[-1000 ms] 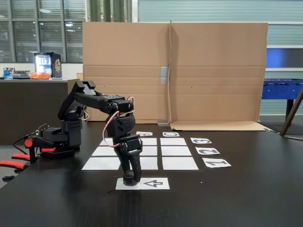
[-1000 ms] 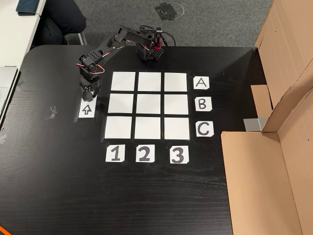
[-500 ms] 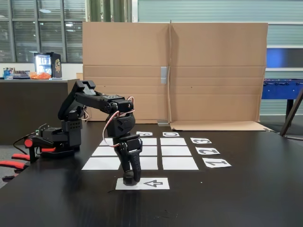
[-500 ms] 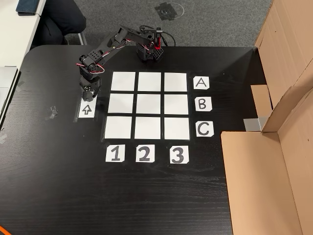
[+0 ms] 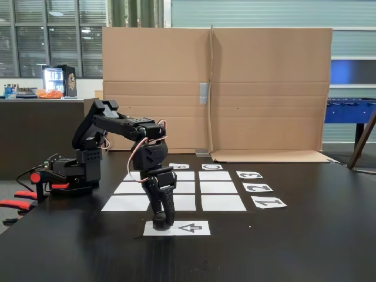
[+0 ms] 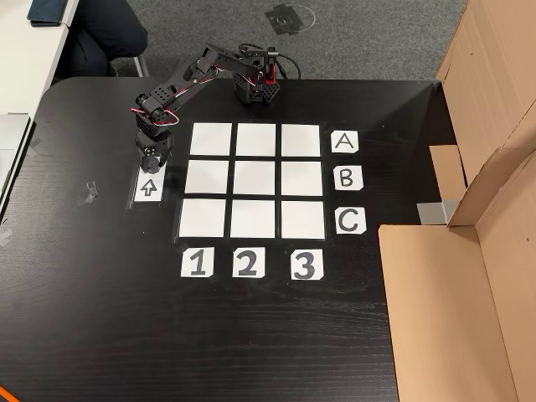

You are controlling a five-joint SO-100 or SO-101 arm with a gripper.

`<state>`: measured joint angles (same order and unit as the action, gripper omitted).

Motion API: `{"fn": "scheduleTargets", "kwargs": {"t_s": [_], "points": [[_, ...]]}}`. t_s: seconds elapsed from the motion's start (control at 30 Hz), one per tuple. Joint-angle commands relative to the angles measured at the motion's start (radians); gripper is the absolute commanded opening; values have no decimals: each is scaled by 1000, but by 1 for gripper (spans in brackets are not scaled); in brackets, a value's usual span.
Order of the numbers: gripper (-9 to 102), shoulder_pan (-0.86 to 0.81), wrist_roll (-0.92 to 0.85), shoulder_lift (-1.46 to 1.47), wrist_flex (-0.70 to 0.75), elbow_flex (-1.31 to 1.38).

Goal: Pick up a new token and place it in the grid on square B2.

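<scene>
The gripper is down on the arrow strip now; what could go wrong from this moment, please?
1. The gripper reaches down onto the end of the arrow strip. The token shows between its fingertips, but the grasp may be off-centre and the token could slip when lifted.
2. The strip looks taped down, but it might still drag or lift with the gripper.
3. Square B2 is bordered by other sheets, so a low carry could shift them.

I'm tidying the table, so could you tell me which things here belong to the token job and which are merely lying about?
Belongs to the job:
- gripper, down on the arrow strip
- grid
- square B2
- letter and number cards

Lying about:
- cardboard sheets
- grey scrap on the table
</scene>
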<state>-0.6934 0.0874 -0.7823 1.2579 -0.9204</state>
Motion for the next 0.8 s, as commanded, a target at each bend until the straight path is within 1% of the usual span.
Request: {"fn": "scheduleTargets", "kwargs": {"t_s": [0.0,0.4,0.77], "points": [[4,0,11,-86,5,26],[4,9,17,-195,17,17],[4,92,17,-367,21,-81]]}}
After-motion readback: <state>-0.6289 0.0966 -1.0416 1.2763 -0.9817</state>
